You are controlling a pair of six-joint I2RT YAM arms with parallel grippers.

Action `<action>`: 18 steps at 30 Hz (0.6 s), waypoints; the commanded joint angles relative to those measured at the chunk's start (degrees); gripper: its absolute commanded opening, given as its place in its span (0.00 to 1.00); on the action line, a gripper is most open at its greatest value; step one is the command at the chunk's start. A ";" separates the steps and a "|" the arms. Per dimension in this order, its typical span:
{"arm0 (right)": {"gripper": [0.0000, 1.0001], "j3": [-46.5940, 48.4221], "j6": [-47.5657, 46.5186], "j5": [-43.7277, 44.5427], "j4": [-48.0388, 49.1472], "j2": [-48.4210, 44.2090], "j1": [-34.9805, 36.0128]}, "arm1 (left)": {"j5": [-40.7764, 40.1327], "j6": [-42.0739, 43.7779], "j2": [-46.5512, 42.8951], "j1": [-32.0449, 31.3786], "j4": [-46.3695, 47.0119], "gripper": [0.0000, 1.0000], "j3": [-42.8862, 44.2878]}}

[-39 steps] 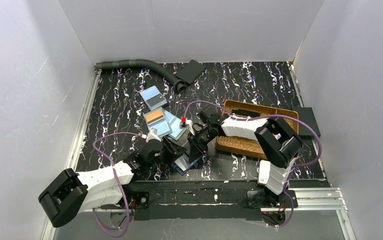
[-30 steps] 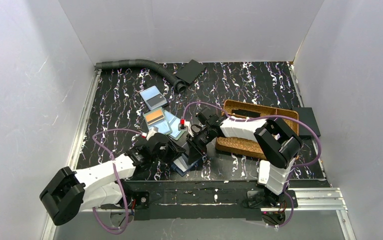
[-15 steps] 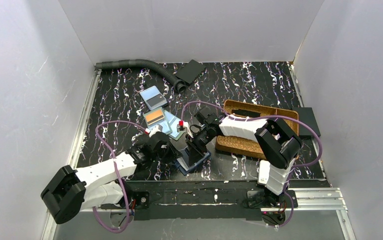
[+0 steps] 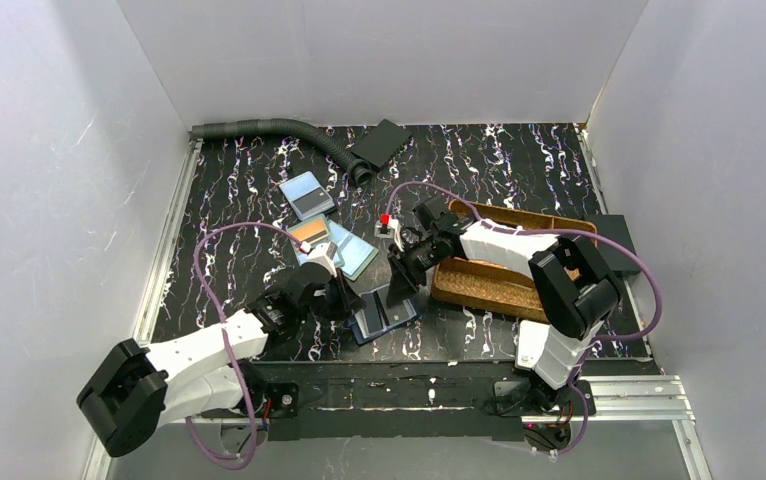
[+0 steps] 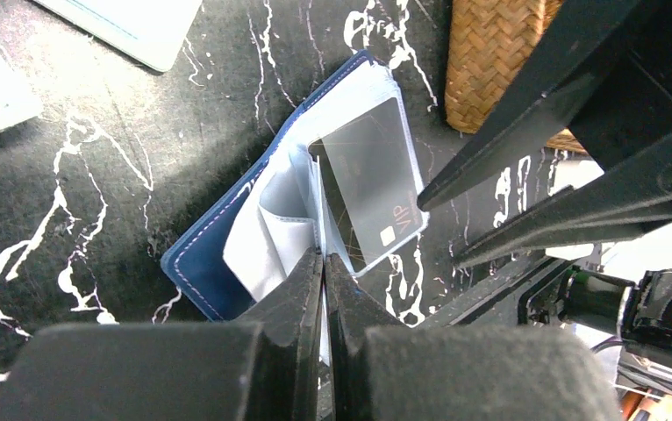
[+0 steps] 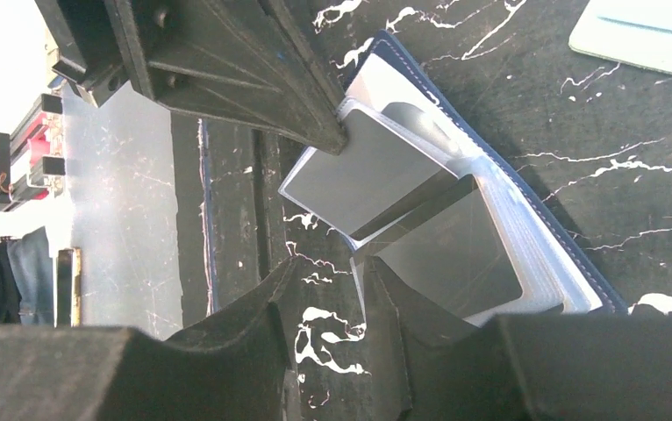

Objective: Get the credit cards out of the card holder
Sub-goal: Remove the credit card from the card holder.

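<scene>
The card holder (image 4: 387,315) lies open on the black marbled table, navy cover (image 5: 196,259) down and clear sleeves fanned. A dark grey card (image 5: 372,189) sits inside one sleeve. My left gripper (image 5: 324,259) is shut on the edge of a clear sleeve page; in the top view it (image 4: 352,303) is at the holder's left side. My right gripper (image 6: 328,267) is open at the holder's near corner, with only table between its fingers; one fingertip (image 6: 376,276) touches the sleeve edge. Other open card holders lie behind: blue-grey (image 4: 306,195), orange (image 4: 311,232), teal (image 4: 351,252).
A brown woven tray (image 4: 504,280) sits just right of the holder, under the right arm. A grey ribbed hose (image 4: 269,130) and a flat black rectangle (image 4: 379,143) lie at the back. Another black slab (image 4: 614,240) is by the right wall.
My left gripper closed on a sleeve page. The right gripper let go of the holder, opened a little and rose slightly toward the back. The holder now lies flatter and more open.
</scene>
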 commanded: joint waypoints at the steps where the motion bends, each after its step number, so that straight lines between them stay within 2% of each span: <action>1: 0.39 -1.36 5.83 2.31 4.93 0.35 0.59 | 3.42 2.04 3.75 1.33 3.24 0.00 0.37; 8: 0.33 -1.14 8.34 4.04 5.63 4.46 1.24 | 4.41 -0.41 7.13 2.35 6.17 0.02 -0.83; 15: 0.30 -0.34 8.39 5.81 4.61 7.09 1.96 | 5.91 -3.36 7.43 3.14 9.16 0.29 -2.84; 18: 0.30 -0.20 8.32 5.84 4.49 7.36 1.93 | 7.33 -4.39 8.26 3.43 11.39 0.33 -3.74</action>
